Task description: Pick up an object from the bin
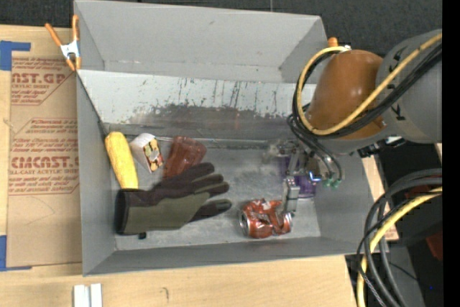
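My gripper (293,190) is low over the right end of the bin floor, under the orange wrist cover. A small purple thing (307,184) lies right against it on its right side; whether it is gripped I cannot tell. Just below the gripper, near the bin's front wall, lies a crushed red drink can (265,218), close to the gripper's lower tip. A dark glove (171,201) with an olive palm lies flat to the left of the can, its fingertips pointing right.
At the left end lie a yellow corn-cob-shaped thing (121,159), a small white box (148,152) and a reddish-brown lump (184,156). The arm and its yellow-black cables come in over the right rim.
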Robot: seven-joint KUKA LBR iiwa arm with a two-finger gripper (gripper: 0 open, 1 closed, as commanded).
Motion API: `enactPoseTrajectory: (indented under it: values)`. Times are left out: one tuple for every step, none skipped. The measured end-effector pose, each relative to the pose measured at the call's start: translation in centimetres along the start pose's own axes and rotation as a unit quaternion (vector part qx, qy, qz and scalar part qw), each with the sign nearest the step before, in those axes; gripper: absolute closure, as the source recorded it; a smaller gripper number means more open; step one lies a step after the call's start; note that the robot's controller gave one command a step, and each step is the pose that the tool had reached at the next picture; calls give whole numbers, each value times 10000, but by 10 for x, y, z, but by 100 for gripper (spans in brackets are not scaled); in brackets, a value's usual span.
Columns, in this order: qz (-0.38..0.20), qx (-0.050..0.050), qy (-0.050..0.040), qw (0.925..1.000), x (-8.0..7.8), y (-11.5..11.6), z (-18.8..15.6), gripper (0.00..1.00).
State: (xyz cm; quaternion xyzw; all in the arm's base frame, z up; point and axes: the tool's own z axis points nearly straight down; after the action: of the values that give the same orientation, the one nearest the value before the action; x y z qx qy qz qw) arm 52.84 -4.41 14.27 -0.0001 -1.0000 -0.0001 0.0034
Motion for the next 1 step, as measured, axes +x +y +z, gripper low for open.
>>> enactPoseTrajectory:
  values:
    - [-4, 3, -37, 10000, -2, 0, -5, 0]
